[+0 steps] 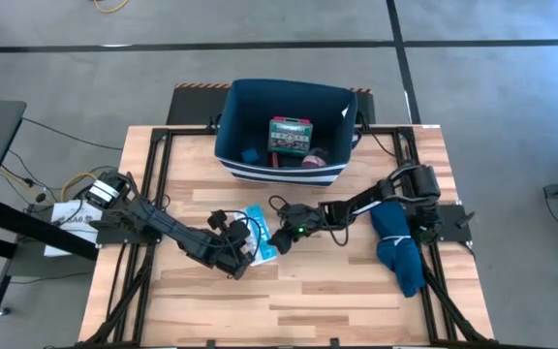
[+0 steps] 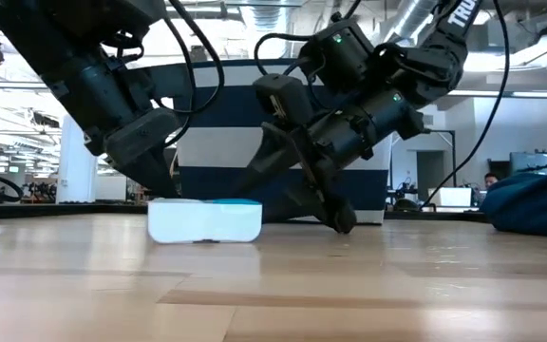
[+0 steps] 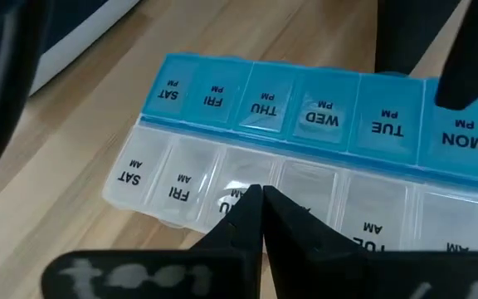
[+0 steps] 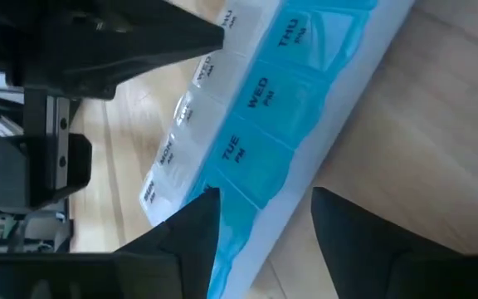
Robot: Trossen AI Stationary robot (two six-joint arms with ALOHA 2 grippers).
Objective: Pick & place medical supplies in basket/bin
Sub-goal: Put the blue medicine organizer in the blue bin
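The light-blue pill organiser [image 1: 259,233] lies flat on the wooden table in front of the navy bin [image 1: 229,126]; it also shows in the low view [image 2: 205,220]. The bin holds the green first-aid box [image 1: 291,136], the blue cube [image 1: 250,153], the brown bar and the pink roll [image 1: 313,158]. My left gripper [image 3: 261,195] is shut, its tips over the organiser's clear AM row. My right gripper [image 4: 264,199] is open and straddles the organiser's blue long edge, one finger over the blue lids and the other beside it, near the table's middle. The bottle is out of view. My left gripper's shut fingertips [image 3: 251,208] meet the organiser's clear AM row at the THU lid [image 3: 222,178], slanting down from the table's left; whether they press on it I cannot tell. My right gripper has one finger [image 4: 191,232] over the blue TUE lid [image 4: 237,151]; whether it touches I cannot tell. The other finger [image 2: 338,220] reaches the table beside the organiser.
The long dark-blue cloth [image 1: 399,247] lies at the table's right, under the right arm. The bin stands at the far edge, in the middle. Bare wood lies along the near edge [image 1: 289,310].
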